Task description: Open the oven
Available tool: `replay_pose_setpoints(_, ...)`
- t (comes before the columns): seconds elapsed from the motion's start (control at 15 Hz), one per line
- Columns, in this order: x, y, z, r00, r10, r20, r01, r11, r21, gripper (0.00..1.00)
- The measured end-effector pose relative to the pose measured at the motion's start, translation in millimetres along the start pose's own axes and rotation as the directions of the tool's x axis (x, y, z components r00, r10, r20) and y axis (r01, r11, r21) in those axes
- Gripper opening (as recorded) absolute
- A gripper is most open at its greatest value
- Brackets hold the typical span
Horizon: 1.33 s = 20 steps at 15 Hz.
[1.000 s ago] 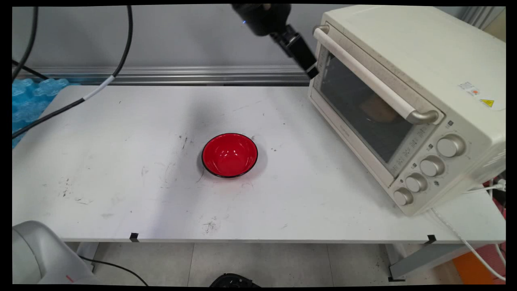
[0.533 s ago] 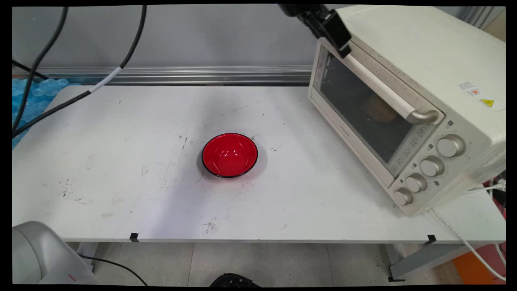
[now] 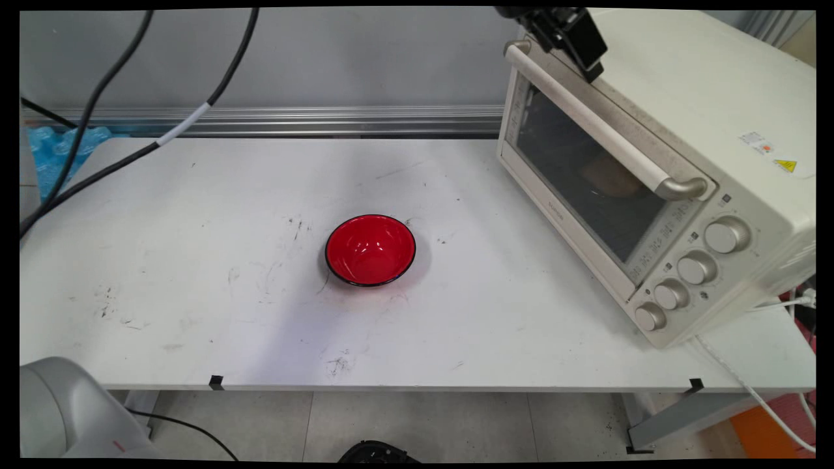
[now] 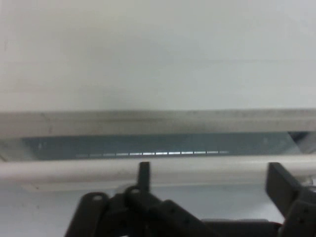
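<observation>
Gripper (image 3: 589, 62), jaws apart, hangs over the oven (image 3: 690, 111) door's far end, above the handle (image 4: 148, 170), a stiff bar graspable mid-span

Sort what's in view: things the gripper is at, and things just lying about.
At the gripper: gripper, open, over the oven's top front edge; oven handle.
Lying about: red bowl, empty, on the table; black cables.

Jaws spread, arm high, tilted down.
</observation>
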Motion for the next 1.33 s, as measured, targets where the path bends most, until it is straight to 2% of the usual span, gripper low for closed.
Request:
replay_pose_setpoints(0.07, 3, 1, 4, 1.0, 0.001, -0.002, -0.001, 1.0, 0.0, 0.0)
replay_pose_setpoints(0.27, 11, 6, 15, 1.0, 0.007, -0.002, -0.007, 1.0, -0.003, 0.0)
replay_pose_setpoints(0.67, 20, 8, 41, 1.0, -0.001, 0.031, 0.001, 1.0, 0.001, 0.0)
replay_pose_setpoints(1.33, 18, 2, 75, 0.996, -0.009, 0.094, 0.008, 1.0, 0.01, 0.0)
